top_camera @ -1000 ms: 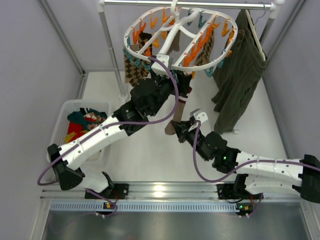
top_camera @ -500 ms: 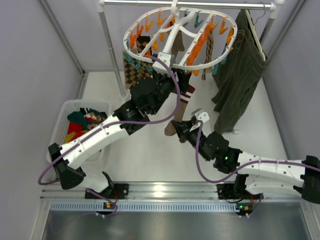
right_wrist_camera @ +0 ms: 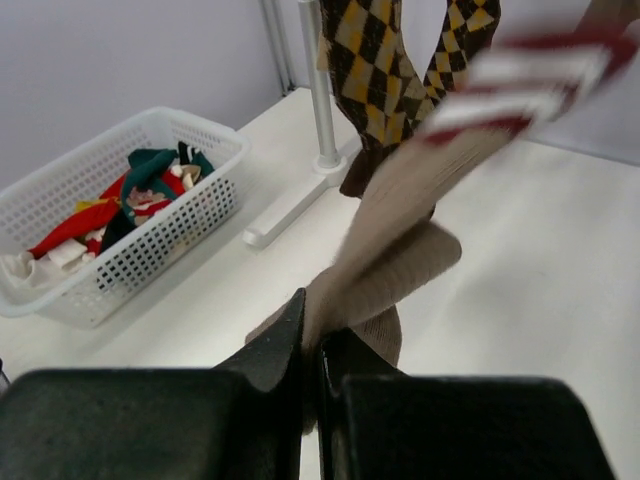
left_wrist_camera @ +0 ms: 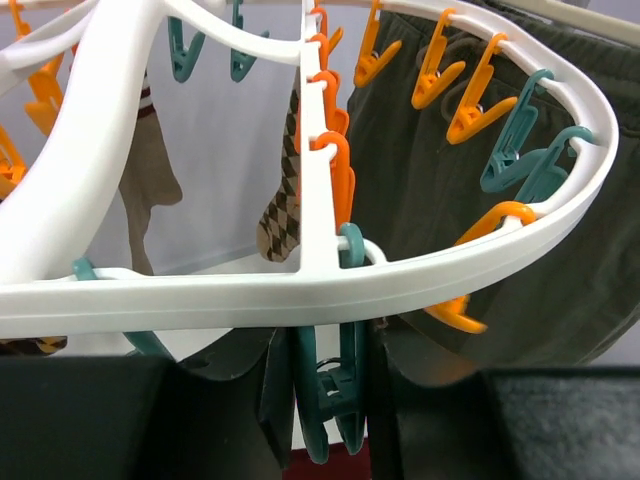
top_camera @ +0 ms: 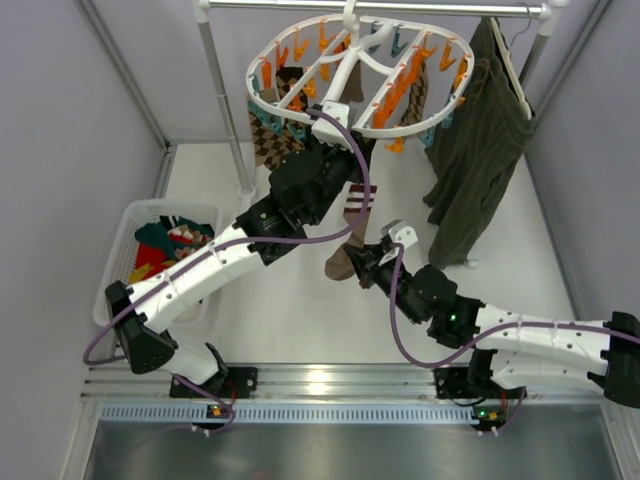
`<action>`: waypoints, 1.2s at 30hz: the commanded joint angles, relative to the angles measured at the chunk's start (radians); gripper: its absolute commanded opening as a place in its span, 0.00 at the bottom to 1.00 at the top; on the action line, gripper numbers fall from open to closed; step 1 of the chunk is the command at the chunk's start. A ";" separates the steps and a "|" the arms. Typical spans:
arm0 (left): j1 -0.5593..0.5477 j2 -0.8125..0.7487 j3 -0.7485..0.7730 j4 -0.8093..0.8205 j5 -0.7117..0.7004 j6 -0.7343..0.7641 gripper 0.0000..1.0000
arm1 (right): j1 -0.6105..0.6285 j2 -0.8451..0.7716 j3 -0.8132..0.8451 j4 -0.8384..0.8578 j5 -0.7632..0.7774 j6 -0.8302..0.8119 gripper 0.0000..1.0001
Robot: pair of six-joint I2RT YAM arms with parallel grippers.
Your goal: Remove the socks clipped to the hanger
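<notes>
judging the brown striped sock (right_wrist_camera: 400, 268) as light, limp, stretchy knit, likely to stretch before slipping free. slants up toward the white plastic hanger (left_wrist_camera: 300, 290), beside the argyle socks (right_wrist_camera: 372, 70), with its striped top in view. best held at the thicker toe end: pinched there in the right gripper (right_wrist_camera: 312, 335), jaws fully closed. under the smooth rigid rim, clamps a hard teal clip (left_wrist_camera: 322, 420) in the left gripper (left_wrist_camera: 328, 400), seemingly squeezing.

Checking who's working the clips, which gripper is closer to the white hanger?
Left. The left gripper sits just under the hanger rim, clasping a teal clip; the right gripper is well below, pinching the striped sock.
</notes>
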 commanded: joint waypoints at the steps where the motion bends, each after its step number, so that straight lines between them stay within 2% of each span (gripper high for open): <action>1: 0.002 -0.005 0.050 0.064 -0.018 0.020 0.18 | 0.021 -0.021 -0.012 0.001 -0.013 -0.003 0.00; 3: 0.002 0.000 0.058 0.064 -0.041 0.018 0.11 | 0.021 -0.024 -0.018 0.001 -0.013 0.002 0.00; 5: 0.002 -0.003 0.052 0.064 -0.046 0.015 0.11 | 0.021 -0.032 -0.033 0.001 -0.008 0.008 0.00; 7: 0.002 -0.009 0.035 0.064 -0.031 0.006 0.36 | 0.021 -0.049 -0.051 -0.008 -0.003 0.017 0.00; 11: 0.004 -0.051 -0.017 0.065 0.011 -0.034 0.55 | 0.021 -0.096 -0.097 -0.027 0.027 0.040 0.00; 16: 0.001 -0.132 -0.095 0.062 0.070 -0.097 0.72 | 0.021 -0.159 -0.147 -0.068 0.050 0.072 0.00; 17: 0.001 -0.147 -0.112 0.062 0.081 -0.103 0.81 | 0.021 -0.178 -0.150 -0.077 0.058 0.076 0.00; 19: 0.001 -0.190 -0.163 0.061 0.087 -0.132 0.89 | 0.021 -0.199 -0.157 -0.108 0.076 0.085 0.00; 20: -0.001 -0.207 -0.187 0.062 0.096 -0.140 0.98 | 0.021 -0.207 -0.156 -0.119 0.081 0.086 0.00; 26: -0.003 -0.334 -0.359 0.029 0.124 -0.233 0.98 | 0.021 -0.212 -0.116 -0.215 0.090 0.091 0.00; 33: -0.007 -0.443 -0.381 -0.325 -0.046 -0.309 0.98 | 0.021 -0.141 -0.047 -0.235 -0.015 0.095 0.00; 35: -0.007 -0.466 -0.349 -0.423 -0.090 -0.322 0.98 | 0.023 -0.072 -0.015 -0.231 -0.075 0.089 0.00; 36: -0.007 -0.491 -0.334 -0.523 -0.106 -0.330 0.98 | 0.021 -0.045 0.028 -0.232 -0.097 0.089 0.00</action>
